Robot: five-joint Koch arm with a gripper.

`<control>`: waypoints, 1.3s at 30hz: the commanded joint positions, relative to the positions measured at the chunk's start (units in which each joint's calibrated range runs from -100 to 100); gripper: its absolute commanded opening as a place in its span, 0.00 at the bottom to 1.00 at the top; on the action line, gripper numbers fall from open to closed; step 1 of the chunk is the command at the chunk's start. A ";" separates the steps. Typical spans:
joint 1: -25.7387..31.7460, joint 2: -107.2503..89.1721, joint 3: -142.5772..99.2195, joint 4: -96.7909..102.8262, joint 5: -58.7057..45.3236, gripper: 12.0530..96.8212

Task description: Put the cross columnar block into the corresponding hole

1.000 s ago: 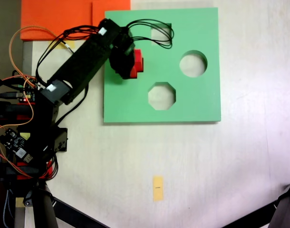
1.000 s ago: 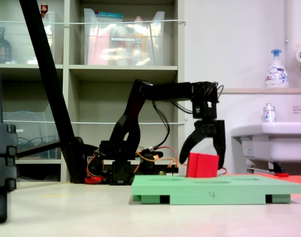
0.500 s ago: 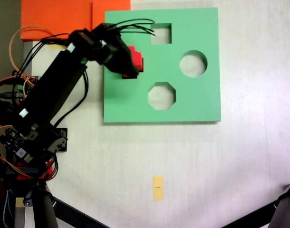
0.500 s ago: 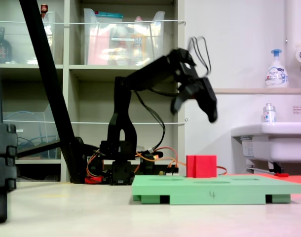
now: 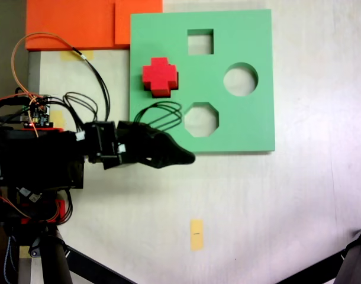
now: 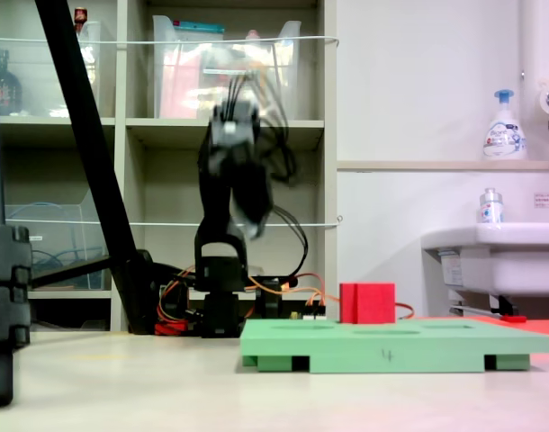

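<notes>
The red cross columnar block (image 5: 160, 77) stands upright on the left part of the green board (image 5: 251, 124), free of the arm. It covers the spot where the plus-shaped hole lies, so the hole is hidden. From the side, the block (image 6: 367, 303) sticks up above the board (image 6: 391, 346). My gripper (image 5: 183, 157) hovers off the board's near-left edge, well away from the block. In the side-on fixed view the gripper (image 6: 252, 220) is raised and blurred, close to the arm's base. Its jaws merge into one dark shape, so their state cannot be read.
The board also has a square cutout (image 5: 200, 42), a round one (image 5: 240, 80) and an octagonal one (image 5: 201, 119). Orange foam sheets (image 5: 80, 23) lie at the top left. A yellow tape strip (image 5: 196, 234) marks the table. Wires and electronics (image 5: 32, 115) crowd the left edge.
The gripper was around the block, then lifted off and swung back toward the arm's base. The block stays in place on the board.
</notes>
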 commanded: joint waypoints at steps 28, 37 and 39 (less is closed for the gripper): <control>-4.64 -16.83 -73.40 65.36 -12.84 0.43; -4.64 -16.83 -73.40 65.26 -12.80 0.43; -4.64 -16.83 -73.40 65.26 -12.80 0.43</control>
